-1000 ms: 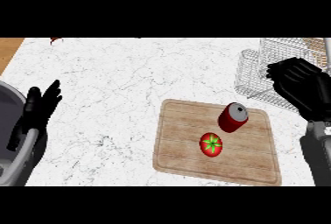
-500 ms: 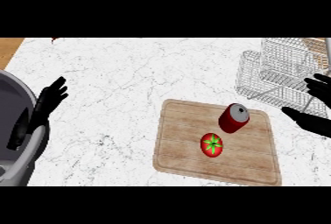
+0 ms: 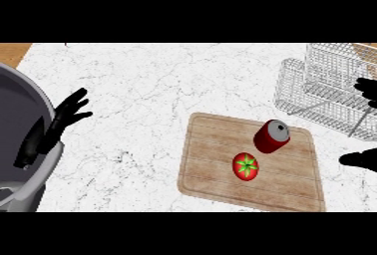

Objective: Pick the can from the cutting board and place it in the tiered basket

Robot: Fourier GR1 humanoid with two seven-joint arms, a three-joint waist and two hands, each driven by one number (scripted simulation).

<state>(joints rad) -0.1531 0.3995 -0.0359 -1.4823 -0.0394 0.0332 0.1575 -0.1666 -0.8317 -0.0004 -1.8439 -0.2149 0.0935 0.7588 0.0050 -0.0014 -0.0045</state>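
Can (image 3: 273, 136) sits on board (image 3: 252, 162) beside tomato (image 3: 246, 166), untouched. Basket (image 3: 324, 89) stands off the board's upper right. My right hand (image 3: 364, 124) at right edge, fingers unclear. Left hand (image 3: 55, 127) rests open.

A white marble worktop (image 3: 169, 84) with fine grey veins fills nearly the whole view under even, soft light. Brown wooden surface (image 3: 13, 51) shows past its upper left corner.

red can (image 3: 273, 137) — upright, on cutting board (image 3: 221, 164) | tiered basket (image 3: 324, 84) — beside
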